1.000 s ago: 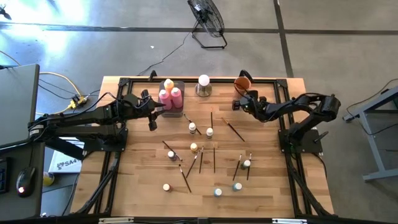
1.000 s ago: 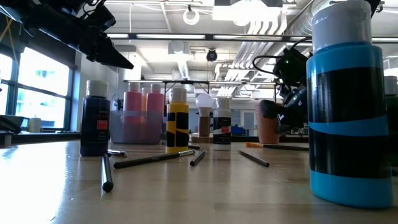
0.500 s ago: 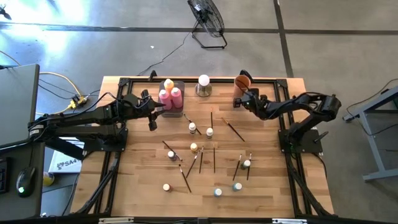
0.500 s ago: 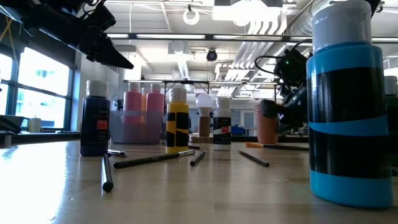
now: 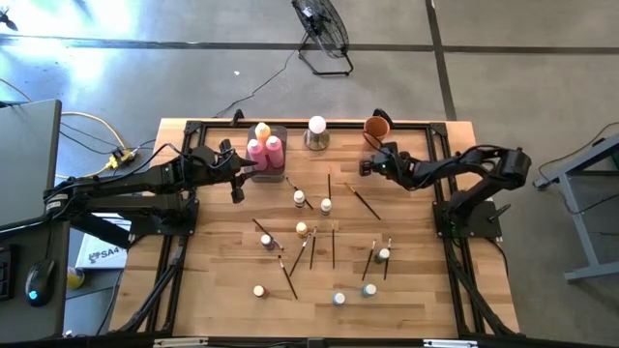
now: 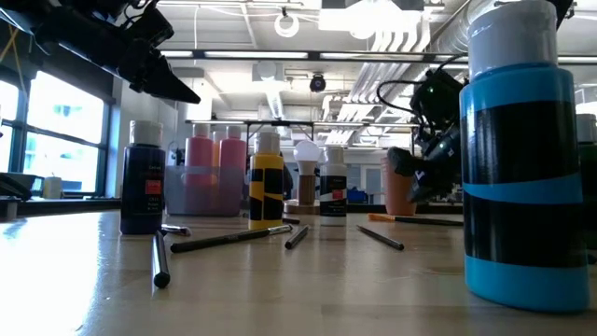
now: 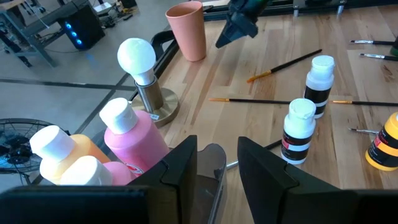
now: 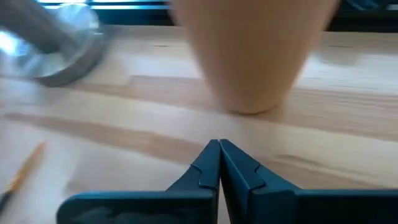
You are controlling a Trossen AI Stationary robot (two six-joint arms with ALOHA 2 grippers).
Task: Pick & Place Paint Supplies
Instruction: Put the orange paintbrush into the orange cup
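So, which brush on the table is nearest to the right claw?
The orange-tipped brush, lying slanted just below the shut right claw. The other brushes lie farther toward the table's middle.

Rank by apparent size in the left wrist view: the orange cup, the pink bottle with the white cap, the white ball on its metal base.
1. Pink bottle, nearest the camera
2. White ball on metal base
3. Orange cup, standing farther off.

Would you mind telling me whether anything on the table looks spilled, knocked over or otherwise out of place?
Nothing looks spilled or damaged. The small bottles stand upright, but they and the brushes lie scattered across the table rather than gathered in the tray or cup.
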